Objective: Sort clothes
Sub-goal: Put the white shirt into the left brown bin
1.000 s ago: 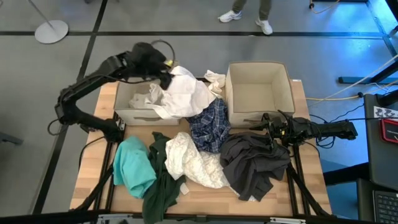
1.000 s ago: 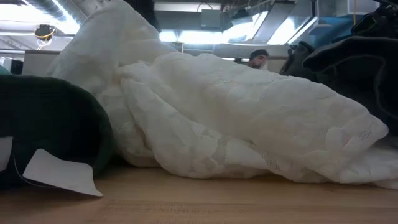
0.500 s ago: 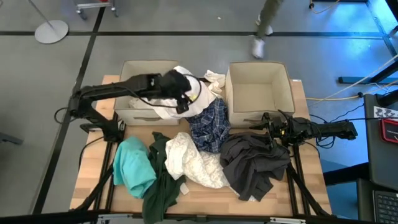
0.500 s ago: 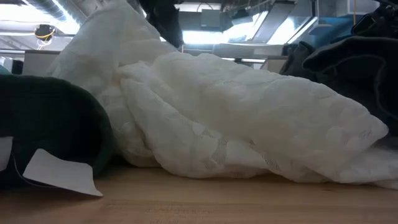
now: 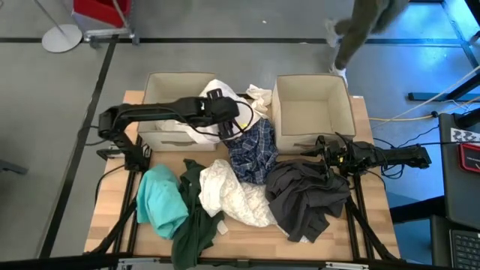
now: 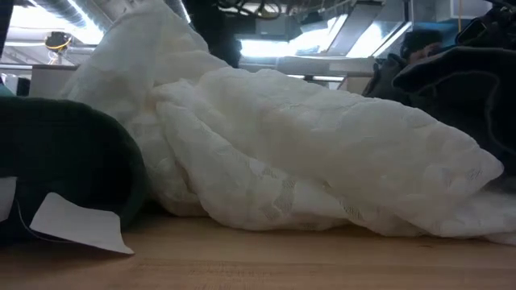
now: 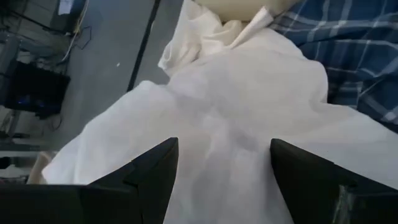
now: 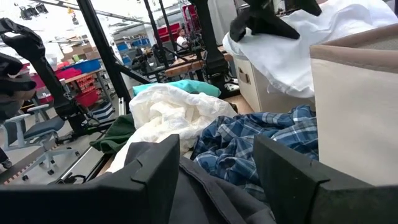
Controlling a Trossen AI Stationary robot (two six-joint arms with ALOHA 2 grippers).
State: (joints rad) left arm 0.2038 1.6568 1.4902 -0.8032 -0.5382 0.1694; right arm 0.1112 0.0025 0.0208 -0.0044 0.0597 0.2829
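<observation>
A plain white garment (image 5: 249,114) hangs over the right wall of the left beige box (image 5: 161,81). My left gripper (image 5: 229,129) stands open just above this cloth (image 7: 224,93), fingers slanting down, with nothing between them. A blue plaid shirt (image 5: 253,154) lies beside it, then a lacy white garment (image 5: 236,195), a dark grey one (image 5: 304,199), a teal one (image 5: 161,199) and a dark green one (image 5: 193,221). My right gripper (image 5: 321,154) waits open at the right, level, over the dark grey garment's far edge (image 8: 205,199).
The right beige box (image 5: 276,105) stands at the far right with nothing showing inside. A cream piece (image 5: 259,94) lies between the two boxes. A person (image 5: 360,26) walks on the floor beyond the far edge. In the low view the lacy white garment (image 6: 306,153) blocks most of the table.
My left gripper has swung from above the left box's far right corner toward the table's right and near side. It has come down and rolled, and now stands over the white garment. The clothes have not moved. The person beyond the table has walked right.
</observation>
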